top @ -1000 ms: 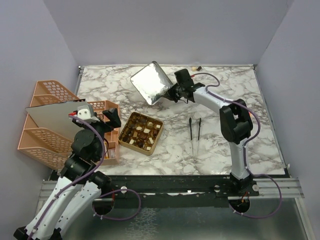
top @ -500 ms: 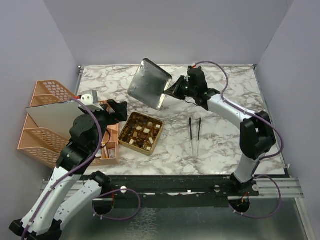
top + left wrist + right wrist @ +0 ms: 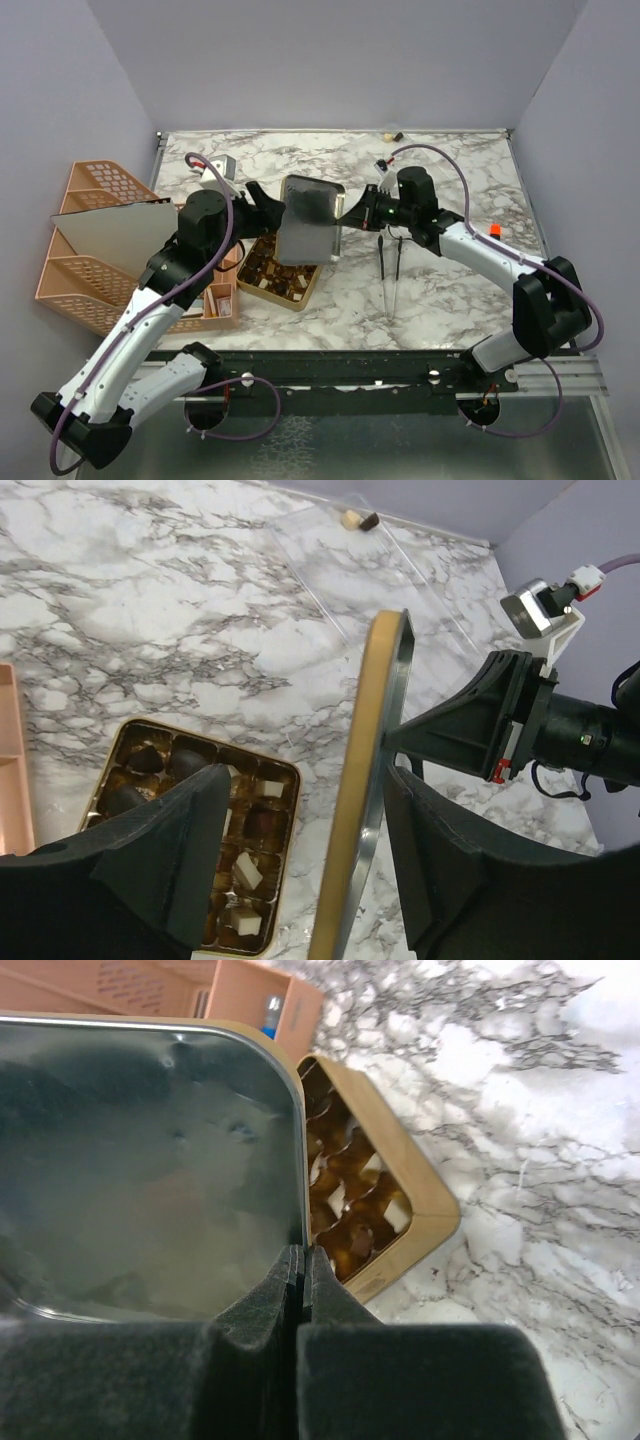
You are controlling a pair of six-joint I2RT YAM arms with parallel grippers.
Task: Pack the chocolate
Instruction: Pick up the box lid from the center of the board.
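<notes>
Right gripper point(image 3: 300, 1272) is pinched tight on the lid point(image 3: 308, 215) rim, lid up on edge. Left gripper point(image 3: 300, 825) stands part-open, 2 fingers straddling that lid without gripping. Chocolate point(image 3: 246, 870) sits in the tray point(image 3: 291, 772) just beneath both.

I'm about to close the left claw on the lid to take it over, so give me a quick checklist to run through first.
1. Right claw pinched shut on the rim of the lid: ok.
2. Left claw fingers straddle the lid's opposite edge, with a gap on each side: ok.
3. Lid lined up over the tray: not ok. In the top view it overlaps only the tray's far right part.
4. All chocolate seated in compartments: cannot tell. The lid hides some.
5. Black tongs lying apart from the tray: ok.
</notes>
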